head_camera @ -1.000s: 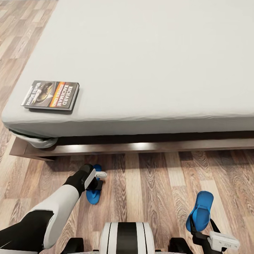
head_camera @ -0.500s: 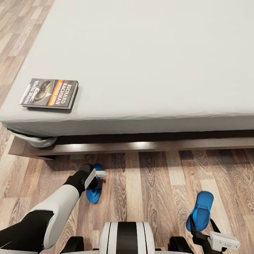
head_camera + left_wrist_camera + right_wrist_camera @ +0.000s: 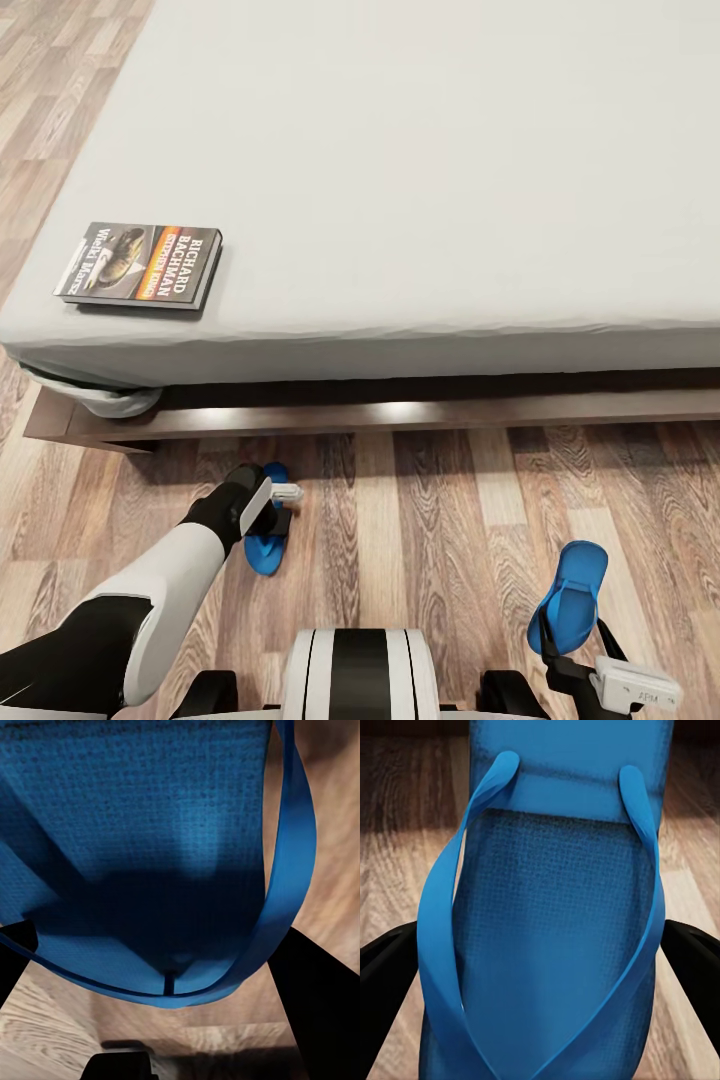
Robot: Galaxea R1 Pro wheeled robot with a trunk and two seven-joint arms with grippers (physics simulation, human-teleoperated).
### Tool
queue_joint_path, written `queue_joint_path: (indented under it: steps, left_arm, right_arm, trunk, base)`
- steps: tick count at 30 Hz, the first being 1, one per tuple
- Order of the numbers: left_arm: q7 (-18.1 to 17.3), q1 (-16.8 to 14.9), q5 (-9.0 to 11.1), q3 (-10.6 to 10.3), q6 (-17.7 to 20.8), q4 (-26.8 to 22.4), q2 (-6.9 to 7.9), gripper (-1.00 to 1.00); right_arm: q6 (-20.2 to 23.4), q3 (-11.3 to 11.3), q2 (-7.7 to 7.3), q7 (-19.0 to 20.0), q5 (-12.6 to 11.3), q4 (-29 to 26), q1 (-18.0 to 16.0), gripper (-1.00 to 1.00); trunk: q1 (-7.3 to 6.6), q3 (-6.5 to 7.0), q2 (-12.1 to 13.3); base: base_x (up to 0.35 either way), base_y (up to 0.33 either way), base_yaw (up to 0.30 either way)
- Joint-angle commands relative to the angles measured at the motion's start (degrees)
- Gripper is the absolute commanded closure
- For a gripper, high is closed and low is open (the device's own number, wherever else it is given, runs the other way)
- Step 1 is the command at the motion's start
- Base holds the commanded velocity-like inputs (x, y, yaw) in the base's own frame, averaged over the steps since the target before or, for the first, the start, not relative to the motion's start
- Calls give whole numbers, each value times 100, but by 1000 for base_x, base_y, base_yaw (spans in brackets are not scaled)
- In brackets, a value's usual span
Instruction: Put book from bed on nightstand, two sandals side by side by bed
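End effectors each carry one blue sandal. Right end effector [image 3: 560, 640] is closed on the right-hand sandal [image 3: 570, 598], which stands lifted off the floor with its heel end tipped up and forward; in the right wrist view its dark fingers [image 3: 386, 975] sit at both edges of the sole, pressing against them. That sandal [image 3: 559, 945] is a flat, bright blue flip-flop with a finely textured footbed and a smooth Y-shaped strap whose two arms run to either side of the sole.

Left end effector [image 3: 275, 520] is down low over the other sandal [image 3: 263, 552], which lies close to the wood-plank floor [image 3: 430, 520], just in front of the bed frame [image 3: 400, 412]. In the left wrist view the dark fingers [image 3: 319, 997] flank this sandal [image 3: 142, 832] with the strap looping across between them, so it looks gripped, though the contact itself is hard to make out. The two sandals are well apart.

Beyond them the bed has a dark-brown wooden frame and a plain light-grey mattress [image 3: 420, 160]. Near its front left corner lies the book [image 3: 140, 264], a fairly thick one, flat on the mattress, with a dark cover, an orange band, white lettering and a greyish picture.
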Motion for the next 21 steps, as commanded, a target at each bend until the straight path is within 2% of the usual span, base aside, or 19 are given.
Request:
queue_joint_path:
  steps: [1, 16, 18, 21]
  left_arm:
    - [35, -1, 24, -14, 23, -7, 0, 100]
    - [41, -1, 25, -14, 23, -7, -1, 100]
    - [40, -1, 25, -14, 23, -4, 0, 100]
    - [36, -1, 23, -14, 23, -5, 0, 100]
  right_arm:
    - [-16, 7, -3, -10, -22, -2, 2, 100]
    - [-20, 7, -3, -9, -22, -26, 2, 100]
    - [0, -29, -3, -8, -22, -152, 2, 100]
    - [215, -202, -3, -3, -21, -625, 2, 100]
  trunk:
    - [0, -2, -1]
    - [0, -2, -1]
    - [0, -2, -1]
    - [0, -2, -1]
  base:
    - [0, 0, 0]
    - [0, 0, 0]
    - [0, 0, 0]
    - [0, 0, 0]
